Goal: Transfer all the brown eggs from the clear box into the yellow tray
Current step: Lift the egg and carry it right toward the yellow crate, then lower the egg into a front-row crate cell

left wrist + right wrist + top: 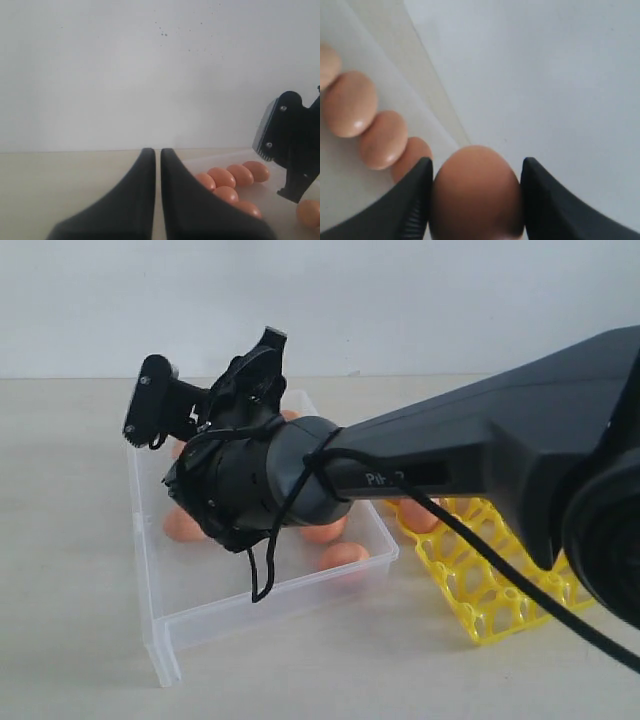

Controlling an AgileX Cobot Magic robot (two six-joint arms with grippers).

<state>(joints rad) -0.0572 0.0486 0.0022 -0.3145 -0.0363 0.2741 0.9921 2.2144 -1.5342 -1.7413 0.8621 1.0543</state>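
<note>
My right gripper (476, 162) is shut on a brown egg (477, 195), with one finger pressed to each side of it. In the exterior view this gripper (208, 375) is raised above the clear box (230, 615) and the held egg is hidden. Several brown eggs (183, 525) lie on the box floor, some in a row (221, 176). To the right of the box stands the yellow tray (480, 605), with an egg (418, 515) at its end nearest the box. My left gripper (156, 151) is shut on nothing, raised beside the box.
The right arm's black body (480, 440) and a hanging cable (262, 560) stretch across the box and part of the tray. A white wall (400, 300) rises behind the beige table (70, 540).
</note>
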